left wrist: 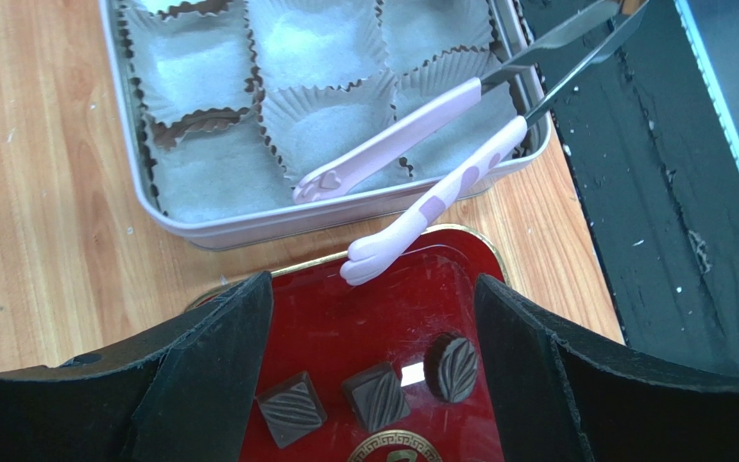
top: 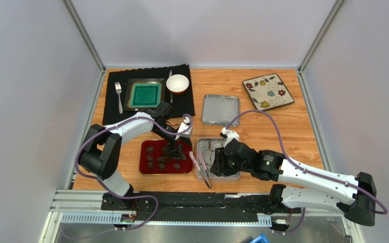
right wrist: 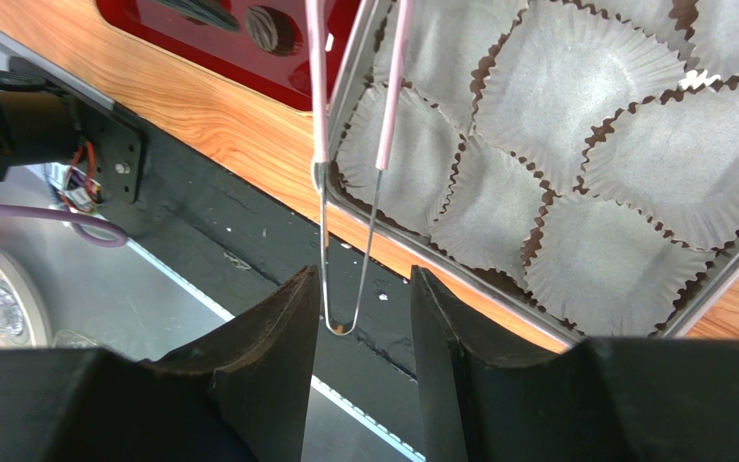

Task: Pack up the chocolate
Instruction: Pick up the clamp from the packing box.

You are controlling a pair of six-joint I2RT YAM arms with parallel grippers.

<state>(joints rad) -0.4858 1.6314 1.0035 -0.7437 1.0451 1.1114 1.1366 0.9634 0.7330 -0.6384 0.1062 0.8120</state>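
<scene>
On the desk [left wrist: 36, 192], near edge: red tray [left wrist: 344, 327] sits just left of the open tin [left wrist: 277, 223], almost touching. All the chocolate [left wrist: 376, 395] seen lies on the red tray, loose pieces in rough rows; the left wrist view shows two ribbed squares and one round piece side by side. White paper cups [left wrist: 316, 43] line the tin. Pink tongs [left wrist: 402, 144] lie across the tin's near-left corner, pink tips reaching over the tray's rim, metal bend out over the black strip at the desk's edge. Left tool [left wrist: 373, 281] hangs over the tray, jaws spread wide, gripping nothing, the three pieces between its fingers. Right tool [right wrist: 364, 274] is at the tin's near edge, jaws partly apart either side of the tongs' bend; no squeeze visible.
</scene>
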